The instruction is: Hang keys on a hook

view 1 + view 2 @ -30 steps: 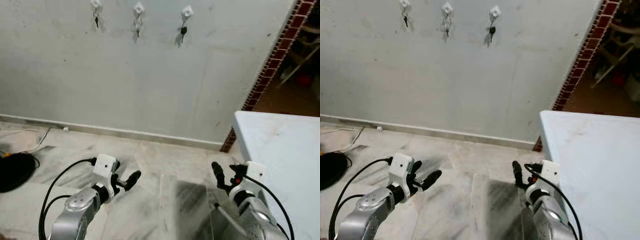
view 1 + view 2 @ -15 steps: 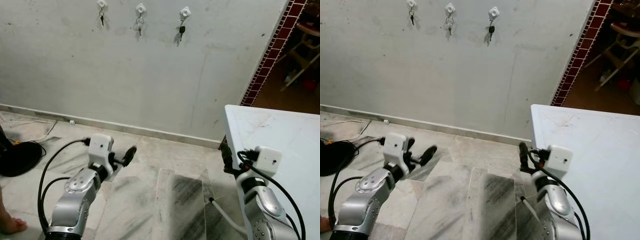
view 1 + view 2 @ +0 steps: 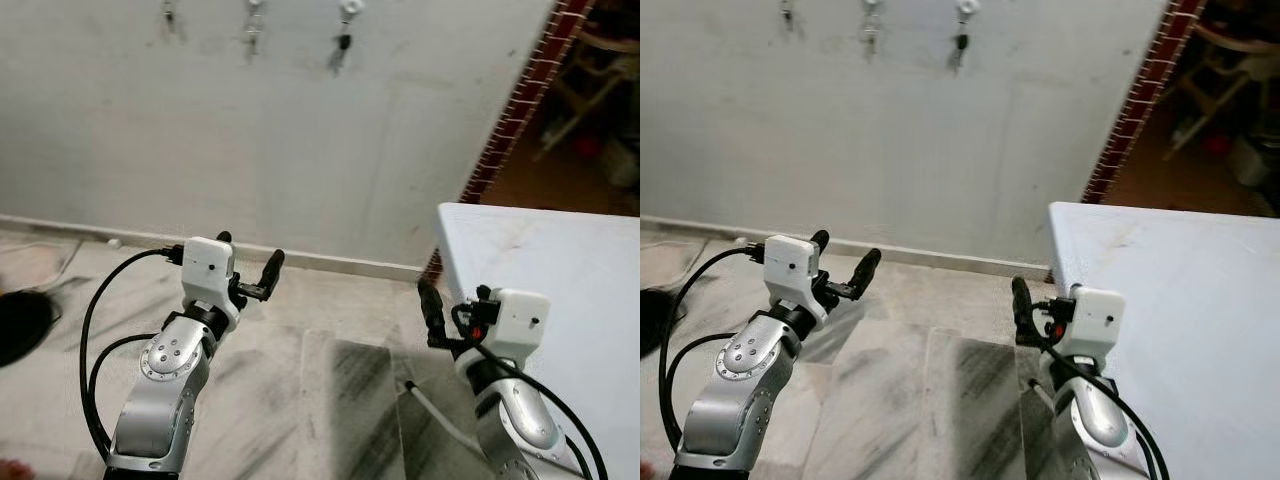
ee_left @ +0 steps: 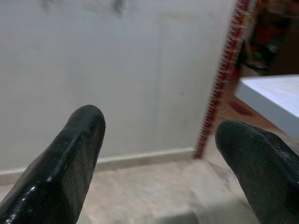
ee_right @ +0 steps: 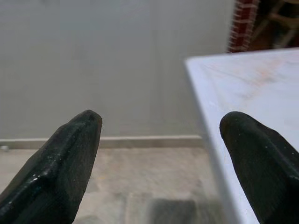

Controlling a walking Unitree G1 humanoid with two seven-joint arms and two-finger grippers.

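Lower left: left gripper [image 3: 250, 272], fingers spread, empty. Lower right: right gripper [image 5: 159, 154], fingers spread, empty, beside white table [image 3: 560, 270]. Beyond, marble floor [image 3: 330, 350], grey wall [image 3: 300, 130]. Top edge, upper left: keys [image 3: 342, 42] hanging on hooks [image 3: 350, 6].

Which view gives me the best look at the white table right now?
The right eye view: the white table fills its right side, with the far left corner and a broad stretch of top visible. The left eye view shows a narrower part of it. The right wrist view shows one blurred corner, the left wrist view just a distant edge.
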